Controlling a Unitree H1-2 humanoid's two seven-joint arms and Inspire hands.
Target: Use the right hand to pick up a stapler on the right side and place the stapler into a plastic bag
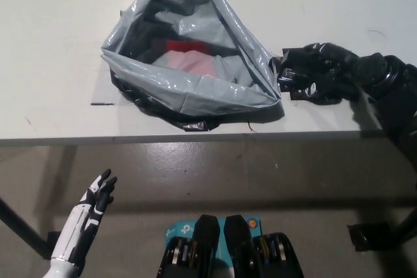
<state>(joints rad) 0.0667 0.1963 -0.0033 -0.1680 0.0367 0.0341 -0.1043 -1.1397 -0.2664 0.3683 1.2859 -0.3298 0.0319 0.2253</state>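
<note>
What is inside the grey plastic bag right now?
The plastic bag lies open: a red item and a pale pink patch show inside. Its folded walls cover anything deeper.

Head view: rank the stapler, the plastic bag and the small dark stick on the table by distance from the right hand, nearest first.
1. stapler, directly under the right hand, far right.
2. plastic bag, just left of the stapler, centre.
3. small dark stick, far left, beyond the bag.
</note>
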